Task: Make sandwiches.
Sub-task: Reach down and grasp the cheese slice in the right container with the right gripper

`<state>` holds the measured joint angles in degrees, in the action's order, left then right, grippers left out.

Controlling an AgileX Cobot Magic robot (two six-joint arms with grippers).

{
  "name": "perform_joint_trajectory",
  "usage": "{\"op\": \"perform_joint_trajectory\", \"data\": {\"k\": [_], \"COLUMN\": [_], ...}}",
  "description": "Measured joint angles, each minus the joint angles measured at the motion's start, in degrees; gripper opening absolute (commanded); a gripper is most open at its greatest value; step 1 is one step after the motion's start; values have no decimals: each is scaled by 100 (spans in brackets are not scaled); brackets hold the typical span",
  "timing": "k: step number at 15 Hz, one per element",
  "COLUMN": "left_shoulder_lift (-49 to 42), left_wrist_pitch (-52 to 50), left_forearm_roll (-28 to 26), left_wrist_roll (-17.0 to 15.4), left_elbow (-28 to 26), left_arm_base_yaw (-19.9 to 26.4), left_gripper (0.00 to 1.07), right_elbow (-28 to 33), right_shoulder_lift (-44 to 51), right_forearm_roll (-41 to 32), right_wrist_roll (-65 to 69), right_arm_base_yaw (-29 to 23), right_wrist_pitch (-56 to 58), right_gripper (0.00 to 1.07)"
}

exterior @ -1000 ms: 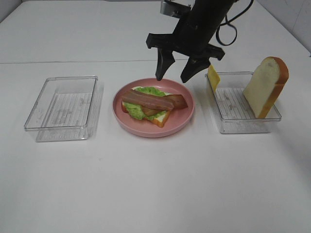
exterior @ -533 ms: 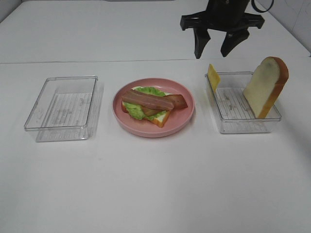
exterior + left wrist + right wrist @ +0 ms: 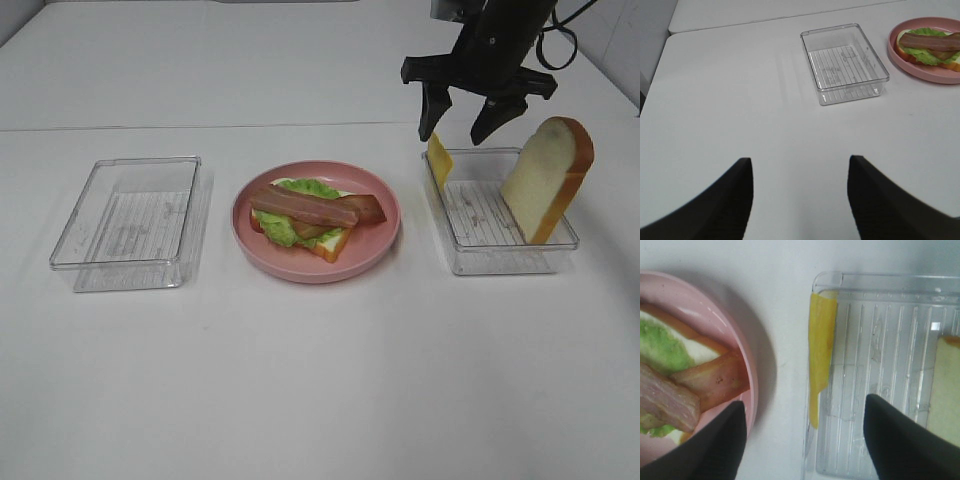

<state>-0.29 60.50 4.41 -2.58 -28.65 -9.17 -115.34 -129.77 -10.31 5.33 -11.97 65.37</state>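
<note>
On the pink plate (image 3: 386, 248) lies the partly built sandwich (image 3: 308, 214): a bread slice, green lettuce and bacon strips on top. It also shows in the left wrist view as the sandwich (image 3: 929, 46) and in the right wrist view as bacon (image 3: 670, 396). A yellow cheese slice (image 3: 438, 160) leans on edge against the left wall of the right tray (image 3: 500, 258). A second bread slice (image 3: 548, 178) stands tilted at that tray's right end. My right gripper (image 3: 455, 133) hovers open just above the cheese slice (image 3: 821, 350), holding nothing. My left gripper (image 3: 800, 200) is open over bare table.
An empty clear tray (image 3: 130, 220) sits left of the plate, also seen as the tray (image 3: 842, 62) in the left wrist view. The white table has a seam line running behind the trays. The left arm does not show in the exterior high view.
My right gripper left the spot over the plate, swung right and back, then came down over the left end of the right tray above the cheese. Food and trays have not moved.
</note>
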Motion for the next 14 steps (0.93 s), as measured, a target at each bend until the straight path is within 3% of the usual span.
{"op": "perform_joint_trajectory", "data": {"k": [5, 7, 11, 13, 14], "left_shoulder_lift": [0, 0, 0, 0, 0], "left_wrist_pitch": [0, 0, 0, 0, 0], "left_forearm_roll": [0, 0, 0, 0, 0], "left_wrist_roll": [0, 0, 0, 0, 0], "left_elbow": [0, 0, 0, 0, 0], "left_arm_base_yaw": [0, 0, 0, 0, 0], "left_gripper": [55, 55, 55, 55, 55], "right_elbow": [0, 0, -11, -11, -11], "right_shoulder_lift": [-355, -435, -481, -481, -481], "right_forearm_roll": [-34, -40, -40, -40, -40], "right_wrist_roll": [-6, -6, -6, -6, -6], "right_arm_base_yaw": [0, 0, 0, 0, 0], "right_wrist_pitch": [-286, -309, -332, -327, -327], "right_gripper": [62, 55, 27, 4, 0]}}
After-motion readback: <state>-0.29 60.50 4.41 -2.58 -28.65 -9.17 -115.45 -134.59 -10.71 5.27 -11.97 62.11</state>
